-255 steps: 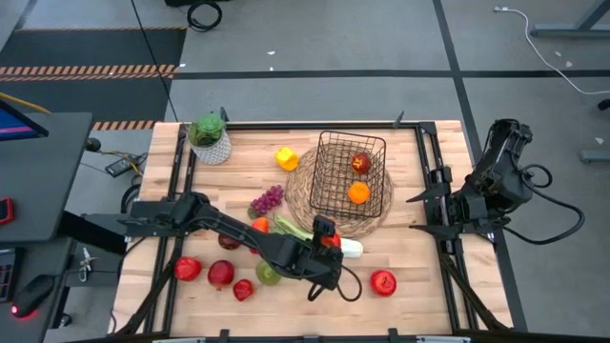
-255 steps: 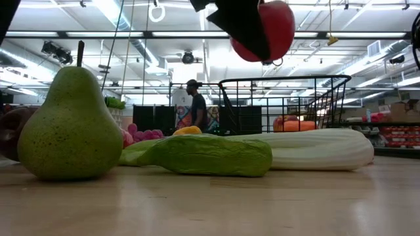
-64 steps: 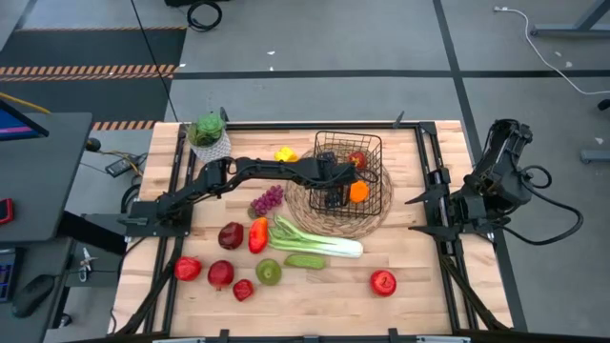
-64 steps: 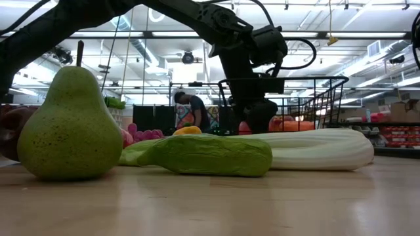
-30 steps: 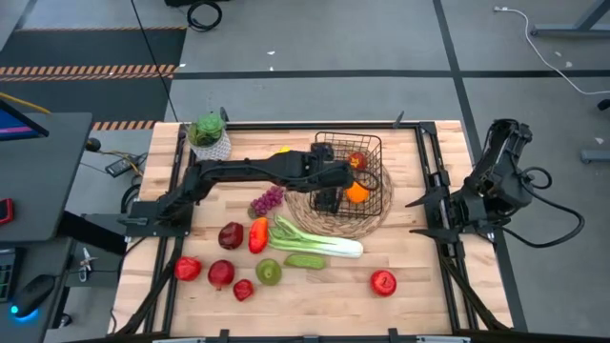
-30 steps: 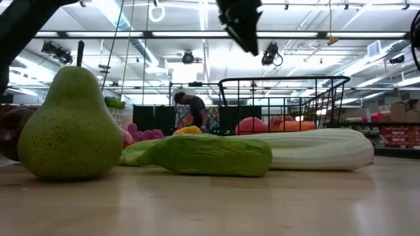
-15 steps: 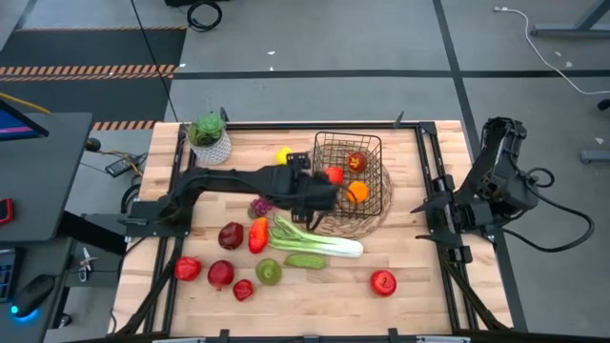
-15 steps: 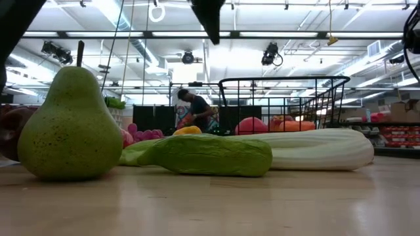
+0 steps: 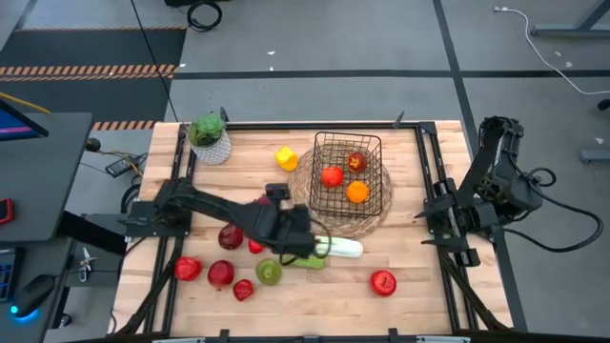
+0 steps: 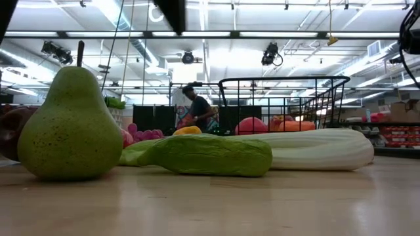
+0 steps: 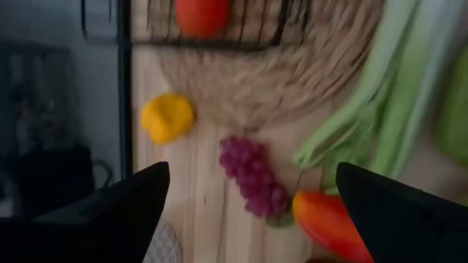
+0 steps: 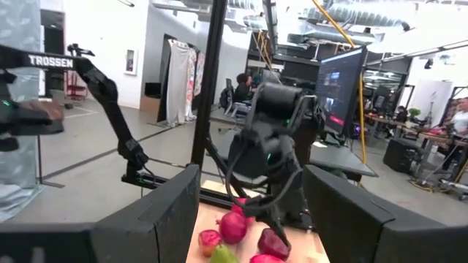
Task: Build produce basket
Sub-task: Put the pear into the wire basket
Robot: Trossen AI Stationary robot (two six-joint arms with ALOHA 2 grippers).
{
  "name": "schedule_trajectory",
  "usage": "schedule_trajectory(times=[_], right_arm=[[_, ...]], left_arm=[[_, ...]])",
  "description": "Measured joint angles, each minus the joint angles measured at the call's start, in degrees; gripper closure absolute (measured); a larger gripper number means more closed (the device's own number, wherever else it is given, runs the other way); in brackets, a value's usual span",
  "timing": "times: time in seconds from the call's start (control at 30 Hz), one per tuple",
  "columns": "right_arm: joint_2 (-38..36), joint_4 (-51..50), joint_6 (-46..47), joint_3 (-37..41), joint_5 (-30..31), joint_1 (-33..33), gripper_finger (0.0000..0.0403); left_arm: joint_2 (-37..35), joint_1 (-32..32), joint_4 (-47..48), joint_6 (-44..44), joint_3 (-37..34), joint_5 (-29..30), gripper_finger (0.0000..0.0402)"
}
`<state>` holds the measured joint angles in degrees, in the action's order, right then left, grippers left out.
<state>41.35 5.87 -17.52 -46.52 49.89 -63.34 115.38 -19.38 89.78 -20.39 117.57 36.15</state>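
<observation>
1. The left claw is now hanging over the middle of the worktop, having swung back from the basket within the last second. Its fingers are standing wide with nothing between them, as the left wrist view shows.

2. The basket is sitting on the round woven mat at about one o'clock from the worktop's centre. It is now holding three pieces: a red fruit, a dark red apple and an orange. The red fruit is the newcomer; a few seconds back only the other two were inside.

3. That is meaning one more delivery is done, and the arm is looking ready for its next pick.

4. The claw is hovering above the leek, the cucumber and the green pear, with the red pepper and grapes showing between its fingers in the wrist view. Which one it is heading for I cannot tell.

5. Much produce is waiting outside the basket: the yellow pepper at eleven o'clock, several red apples at seven o'clock, and one lone apple at five o'clock.

6. The right claw is waiting at three o'clock, at the worktop's edge, fingers spread and empty.
</observation>
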Motion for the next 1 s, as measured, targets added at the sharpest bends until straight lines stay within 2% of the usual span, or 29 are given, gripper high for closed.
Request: schedule_trajectory(times=[0.13, 0.27, 0.43, 0.57, 0.8, 1.0], right_arm=[[0.0, 0.13, 1.21, 0.0, -0.01, -0.46, 0.0156], [0.02, 0.15, 1.51, 0.0, -0.02, -0.78, 0.0156], [0.28, 0.57, 1.07, 0.0, -0.04, -0.78, 0.0156], [0.3, 0.62, 0.37, 0.0, -0.02, -0.78, 0.0156], [0.3, 1.59, -0.17, 0.0, -0.03, -0.78, 0.0156], [0.3, 2.27, -0.22, 0.0, -0.04, -0.78, 0.0156]], left_arm=[[-6.26, -1.69, -2.93, -8.51, -13.78, 0.31, 0.0003], [-14.73, -3.97, -11.57, -15.25, -27.37, -0.81, 0.0003], [-24.2, -7.56, -21.17, -23.4, -38.58, -7.12, 0.0003], [-26.8, -11.98, -25.08, -28.41, -41.99, -14.33, 0.0003], [-26.17, -19.62, -28.31, -40.38, -42.15, -19.77, 0.0003], [-21.27, -23.0, -35.82, -38.55, -42.13, -20.65, 0.0003]])
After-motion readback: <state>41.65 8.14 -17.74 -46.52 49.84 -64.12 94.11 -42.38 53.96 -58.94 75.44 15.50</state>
